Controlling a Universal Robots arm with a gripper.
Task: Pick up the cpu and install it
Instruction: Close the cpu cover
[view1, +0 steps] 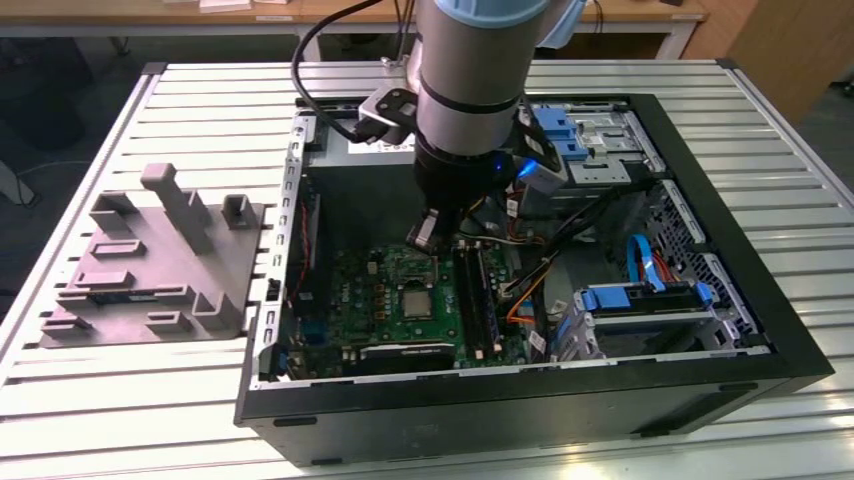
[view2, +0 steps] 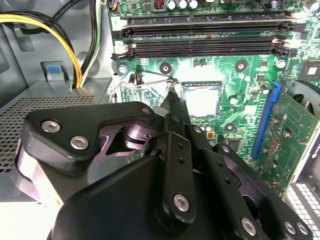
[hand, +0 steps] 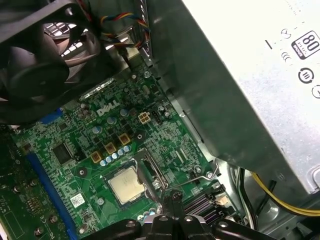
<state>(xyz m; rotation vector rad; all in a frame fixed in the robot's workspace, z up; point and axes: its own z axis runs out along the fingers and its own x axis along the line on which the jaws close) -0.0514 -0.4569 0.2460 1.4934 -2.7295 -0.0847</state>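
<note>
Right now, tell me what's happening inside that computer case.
The robot arm reaches into the open computer case, with its gripper low over the green motherboard. The cpu already lies in its socket, not in the gripper. The gripper's tips sit right beside the socket frame and its thin wire lever.

Open computer case (view1: 747, 330) on slatted table (view1: 174, 400), grey moulded fixture (view1: 147, 270), green motherboard (hand: 150, 135)

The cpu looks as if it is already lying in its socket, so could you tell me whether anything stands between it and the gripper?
The socket's raised metal frame does. The cpu lies flat in the socket on the motherboard, and the gripper hangs just beside it, with the frame and its lever between them.
</note>
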